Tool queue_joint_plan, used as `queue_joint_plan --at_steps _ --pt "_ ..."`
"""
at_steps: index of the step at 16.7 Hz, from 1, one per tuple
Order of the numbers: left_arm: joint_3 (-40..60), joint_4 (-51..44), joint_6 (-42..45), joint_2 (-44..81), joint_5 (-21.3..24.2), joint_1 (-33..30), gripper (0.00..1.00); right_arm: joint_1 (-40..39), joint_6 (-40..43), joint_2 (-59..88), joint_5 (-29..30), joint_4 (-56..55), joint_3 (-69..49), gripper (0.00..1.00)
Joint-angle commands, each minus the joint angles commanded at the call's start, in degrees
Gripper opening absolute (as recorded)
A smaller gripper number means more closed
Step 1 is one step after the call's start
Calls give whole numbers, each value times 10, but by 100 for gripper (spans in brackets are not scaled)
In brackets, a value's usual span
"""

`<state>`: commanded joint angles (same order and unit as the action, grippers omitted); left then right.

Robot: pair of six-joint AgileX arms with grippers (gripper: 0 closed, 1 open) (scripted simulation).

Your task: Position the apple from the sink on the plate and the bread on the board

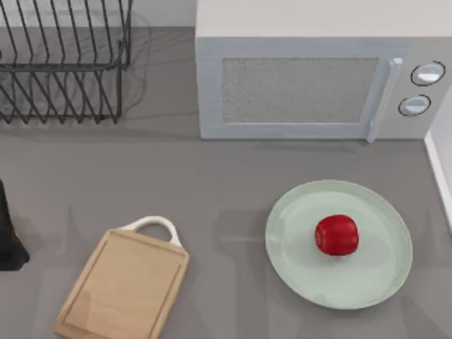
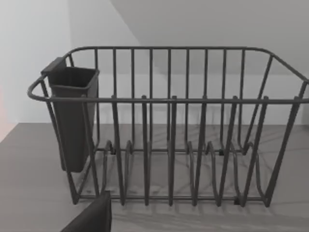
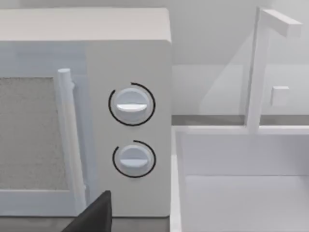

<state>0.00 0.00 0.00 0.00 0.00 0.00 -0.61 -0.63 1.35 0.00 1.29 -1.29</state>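
The glossy red apple rests on the pale mint-green plate, near its middle, at the table's right. The light-wood board with its white loop handle lies bare at the lower left. The bread is out of view. A dark part of my left arm sits at the table's far left edge, well clear of the board. A dark piece of my left gripper faces a wire rack. A dark piece of my right gripper faces the microwave and the white sink.
A white microwave stands at the back centre, its two knobs to the right of its handle. A dark wire dish rack with a cutlery cup stands at the back left. The sink's rim and a white faucet border the right side.
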Motion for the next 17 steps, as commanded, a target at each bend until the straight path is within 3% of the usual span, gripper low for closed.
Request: queue_joint_plan --at_steps 10,17 --pt "30 -26 25 37 1 5 100 6 6 -14 0 -13 13 100" --pt "225 -194 195 314 4 32 100 6 6 -14 0 -13 13 100"
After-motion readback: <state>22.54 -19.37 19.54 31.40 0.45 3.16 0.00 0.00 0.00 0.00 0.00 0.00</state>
